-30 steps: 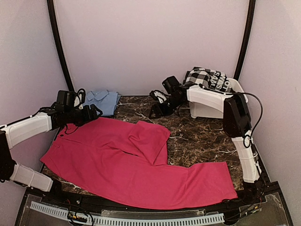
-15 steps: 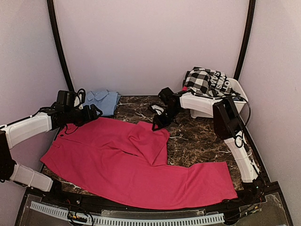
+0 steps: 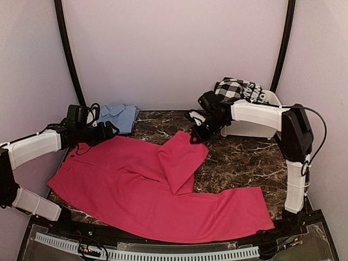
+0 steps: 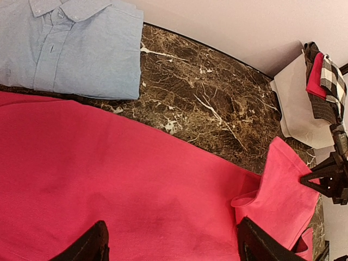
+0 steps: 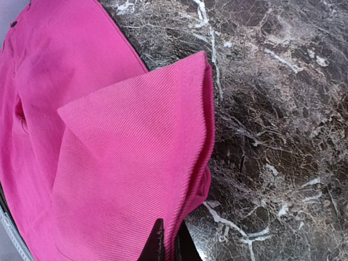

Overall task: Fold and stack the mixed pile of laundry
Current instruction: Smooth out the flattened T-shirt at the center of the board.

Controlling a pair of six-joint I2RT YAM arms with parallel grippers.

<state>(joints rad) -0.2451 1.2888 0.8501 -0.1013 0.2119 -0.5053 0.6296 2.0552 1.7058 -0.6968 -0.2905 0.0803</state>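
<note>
- Your right end effector (image 3: 193,138) pinches the leg hem of the pink trousers (image 3: 136,190) spread on the desk (image 3: 239,157), holding it raised for folding.
- Your left end effector (image 4: 174,242) hangs open over the waist, empty.

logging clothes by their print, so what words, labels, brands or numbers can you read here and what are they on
White block letters on a black patch of the checked garment: lying sideways and too small to read.
Pink trousers: no text visible.
Blue shirt: no text visible.
White tub: no text visible.
</note>
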